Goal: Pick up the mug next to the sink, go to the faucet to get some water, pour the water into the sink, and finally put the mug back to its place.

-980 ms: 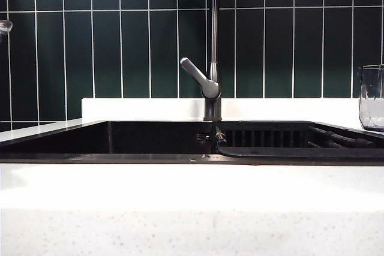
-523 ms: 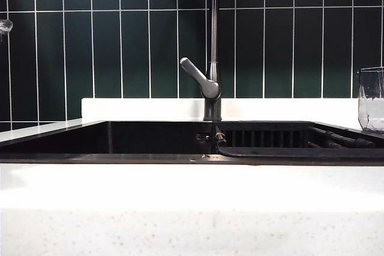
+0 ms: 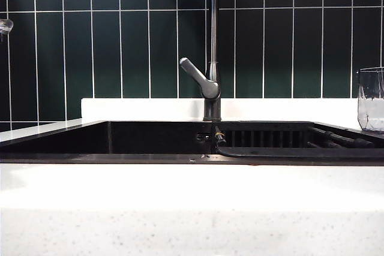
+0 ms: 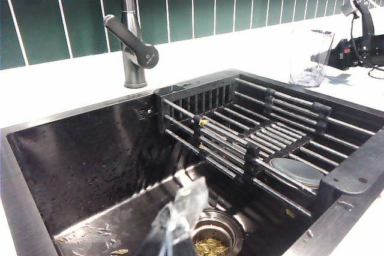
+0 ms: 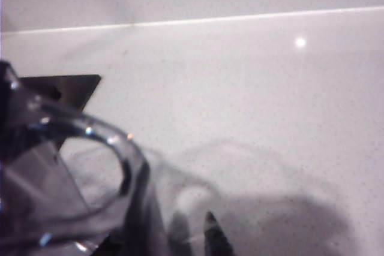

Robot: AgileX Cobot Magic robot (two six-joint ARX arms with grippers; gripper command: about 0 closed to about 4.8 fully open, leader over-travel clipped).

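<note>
Clear glass mug (image 3: 371,100) stands on the white tabletop (image 3: 192,187) at the frame's right edge, beside the sink (image 3: 156,139). Right end effector (image 4: 351,52), just beside it, part open; left end effector clenched, its tip seen at the left edge.

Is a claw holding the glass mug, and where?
No. The right claw sits beside the mug on the counter, part open. The left claw, shut over the sink, holds nothing.

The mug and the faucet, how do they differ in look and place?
The mug is clear glass; the faucet is opaque grey metal. The mug is short and wide, the faucet a tall thin pipe with an angled lever. The mug stands at the sink's right end, the faucet behind its middle. Both stand upright on the white counter.
</note>
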